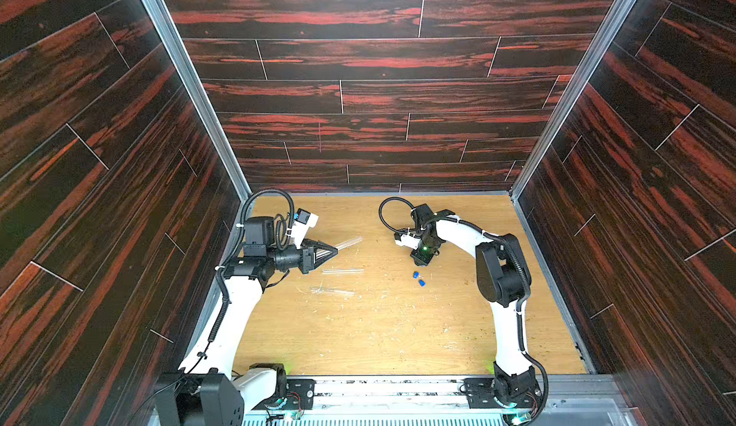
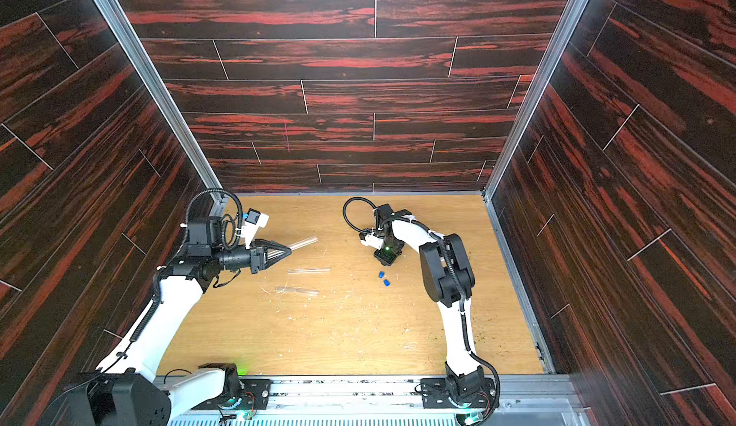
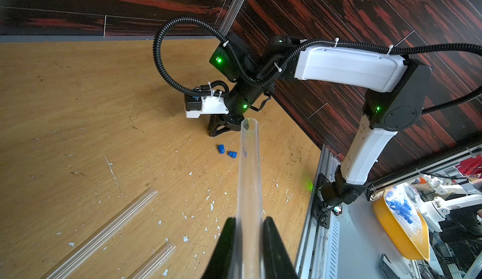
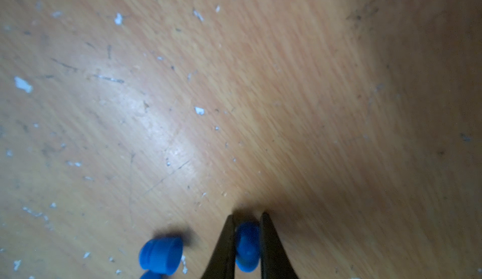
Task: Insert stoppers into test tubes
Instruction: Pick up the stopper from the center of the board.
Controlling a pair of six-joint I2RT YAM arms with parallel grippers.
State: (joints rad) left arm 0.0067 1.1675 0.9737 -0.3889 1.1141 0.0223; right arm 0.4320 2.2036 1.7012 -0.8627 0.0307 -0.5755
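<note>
The right gripper [image 4: 247, 215] has two thin black fingers [image 4: 224, 249]. They pinch one small, round, bright blue plastic stopper [image 4: 247, 246] from both sides, with the tips down at the table. It cannot be told if that stopper is off the wood.

Just beside the right gripper lie two more blue stoppers. One loose stopper [image 4: 161, 255] shows in full, with ridges around it. Another stopper [image 4: 150, 275] is cut off by the picture's edge. So the right wrist view shows three stoppers.

In both top views only two show, one stopper [image 1: 415, 274] and a second stopper [image 1: 421, 283]. They lie just beside the right gripper [image 1: 420, 261]. The pinched one is hidden under the black fingers there.

Well apart from the right gripper, the left gripper [image 3: 249, 221] squeezes a long, thin, clear test tube [image 3: 249, 176] between its two black fingers. The tube sticks out past the tips. Its open round end points to the side where the right gripper is.

Two more clear tubes lie flat on the table, one tube [image 1: 342, 271] and another tube [image 1: 332, 290]. Both are farther from the right gripper than the held one's open end. That makes three tubes. They are hard to see in a top view, but the left wrist view shows them plainly.

The table [image 1: 358, 336] is light brown wood, scratched, with many small white flecks. Dark red and black wood-look walls [image 1: 358, 65] stand around it.
</note>
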